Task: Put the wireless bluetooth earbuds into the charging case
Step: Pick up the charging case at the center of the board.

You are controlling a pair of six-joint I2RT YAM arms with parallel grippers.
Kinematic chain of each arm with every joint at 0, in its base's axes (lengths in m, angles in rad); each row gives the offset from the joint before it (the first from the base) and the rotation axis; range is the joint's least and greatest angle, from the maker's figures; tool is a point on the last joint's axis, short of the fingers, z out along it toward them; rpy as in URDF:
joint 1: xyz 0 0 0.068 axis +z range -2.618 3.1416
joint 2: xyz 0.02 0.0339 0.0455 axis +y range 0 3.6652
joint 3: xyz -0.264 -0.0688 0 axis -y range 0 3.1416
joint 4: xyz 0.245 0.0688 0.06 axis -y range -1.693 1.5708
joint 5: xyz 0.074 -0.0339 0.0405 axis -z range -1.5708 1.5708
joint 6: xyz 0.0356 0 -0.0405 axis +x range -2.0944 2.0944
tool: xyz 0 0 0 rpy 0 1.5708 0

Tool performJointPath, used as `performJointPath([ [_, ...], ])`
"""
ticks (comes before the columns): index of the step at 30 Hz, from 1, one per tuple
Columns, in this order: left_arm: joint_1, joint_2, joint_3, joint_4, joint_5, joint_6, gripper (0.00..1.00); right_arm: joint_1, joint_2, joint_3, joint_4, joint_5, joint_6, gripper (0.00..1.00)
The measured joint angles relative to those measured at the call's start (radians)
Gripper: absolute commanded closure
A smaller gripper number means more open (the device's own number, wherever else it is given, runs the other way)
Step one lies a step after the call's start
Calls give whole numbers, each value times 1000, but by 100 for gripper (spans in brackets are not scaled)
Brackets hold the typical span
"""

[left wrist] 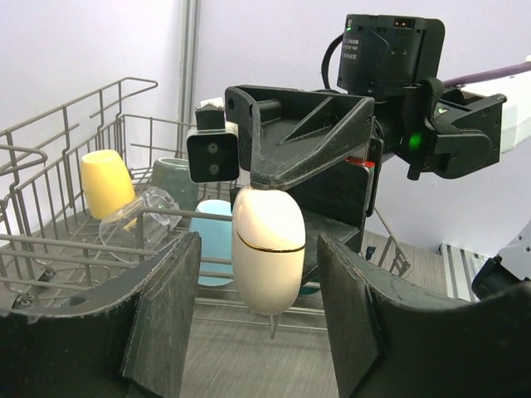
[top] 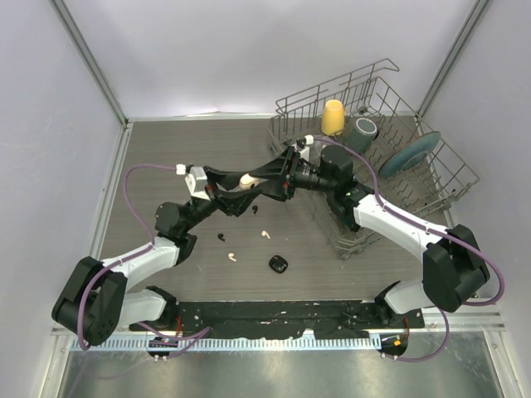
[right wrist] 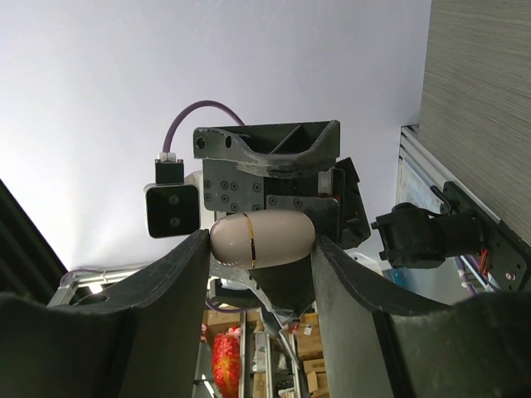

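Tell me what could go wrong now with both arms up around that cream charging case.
1. The right pincer grips the cream charging case end to end on its rounded tips, above the table; it could squirt out and fall.
2. The left pincer straddles the case with gaps either side; closing off-centre might knock it loose.
3. The earbuds lie loose on the table below; a dropped case could scatter them.

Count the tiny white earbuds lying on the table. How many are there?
2. One white earbud lies near the middle of the table; the second lies lower left of it in the top view. Others may be hidden from view.
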Motion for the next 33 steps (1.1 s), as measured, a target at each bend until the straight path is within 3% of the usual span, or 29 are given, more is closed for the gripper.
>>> performJointPath([
  [5,0,6,10,-8,6,0,51,0,0,0,-2,3,-1,98],
  [9,0,8,21,-15,7,0,64,0,0,0,-8,5,-1,99],
  [11,0,8,26,-21,10,2,64,0,-1,0,-11,9,-1,99],
  [13,0,8,29,-24,12,3,52,0,-1,0,-13,12,-1,99],
  [18,0,10,29,-32,20,3,42,0,-1,0,-16,12,-2,99],
  [22,0,10,30,-40,24,3,42,0,-1,0,-16,12,-2,98],
  [24,0,11,30,-44,25,3,48,0,-1,0,-15,12,-1,98],
  [33,0,24,32,-47,26,3,57,0,-1,0,-15,15,-1,99],
])
